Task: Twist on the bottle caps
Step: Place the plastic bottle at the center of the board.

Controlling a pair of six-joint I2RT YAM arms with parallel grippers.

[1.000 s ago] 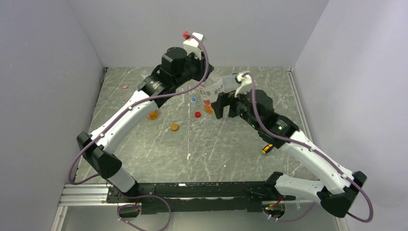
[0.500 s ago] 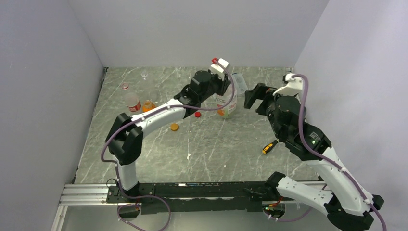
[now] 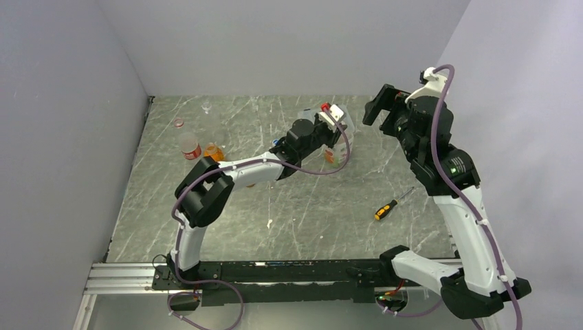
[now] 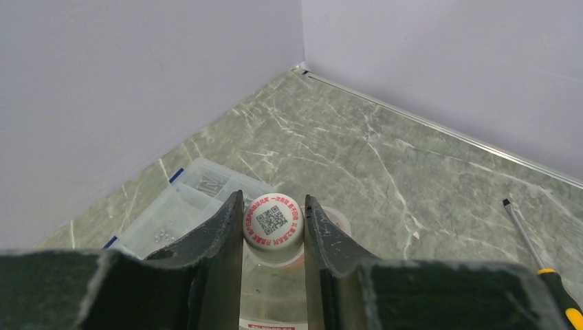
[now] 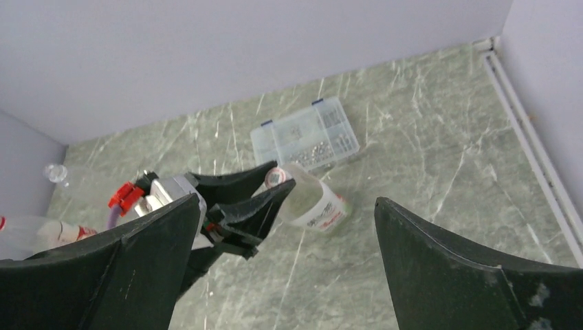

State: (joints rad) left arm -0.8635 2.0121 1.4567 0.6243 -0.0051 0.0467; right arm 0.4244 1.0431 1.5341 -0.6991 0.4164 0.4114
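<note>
My left gripper (image 4: pixel 273 198) is shut on a whitish cap (image 4: pixel 273 220) printed with a QR code, one finger on each side. The cap sits on the neck of the white-labelled bottle (image 4: pixel 275 292), which leans on the table (image 5: pixel 317 204). In the top view this bottle (image 3: pixel 335 152) is right of centre, under the left gripper (image 3: pixel 335 130). My right gripper (image 3: pixel 377 110) hangs open, raised at the far right, with nothing between its fingers (image 5: pixel 287 201). A red-labelled bottle (image 3: pixel 190 146) and a tall clear bottle with orange at its bottom stand at the left.
A flat clear compartment box (image 5: pixel 306 134) lies just behind the held bottle, near the back wall. A screwdriver with a yellow and black handle (image 3: pixel 392 204) lies on the right. The red-labelled bottle near the left wall has a pink top.
My left arm swung to the right, taking the white-labelled bottle with it by its cap. My right arm lifted away from the bottle and drew back to the far right, still open.
</note>
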